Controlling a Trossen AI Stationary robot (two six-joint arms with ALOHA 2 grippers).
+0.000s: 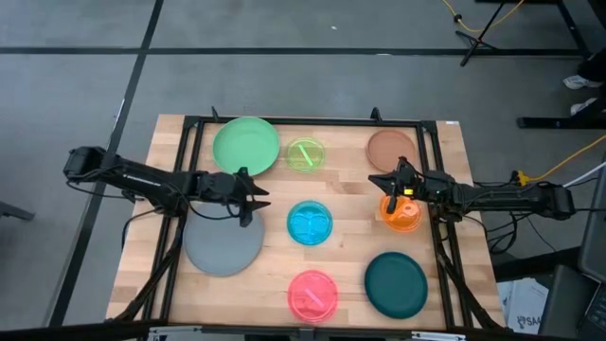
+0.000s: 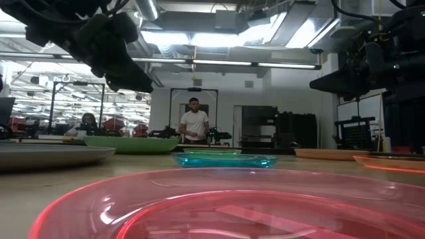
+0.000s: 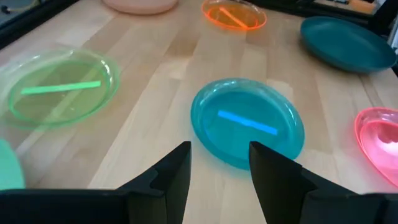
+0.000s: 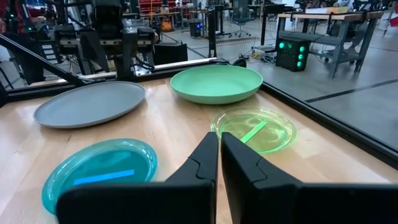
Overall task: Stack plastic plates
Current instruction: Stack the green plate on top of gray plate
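Eight plates are lying unstacked on the wooden table [image 1: 350, 204]: light green plate [image 1: 246, 145], lime plate [image 1: 305, 154], brown plate [image 1: 391, 149], blue plate [image 1: 310, 224], grey plate [image 1: 223, 242], pink plate [image 1: 312, 293], dark teal plate [image 1: 397, 283]. The right gripper [image 1: 387, 183], fingers nearly together, is partly hiding the orange plate [image 1: 401, 215]. The left gripper [image 1: 258, 197], fingers apart, is hovering between the green and grey plates. A person [image 2: 194, 124] is standing in the room beyond.
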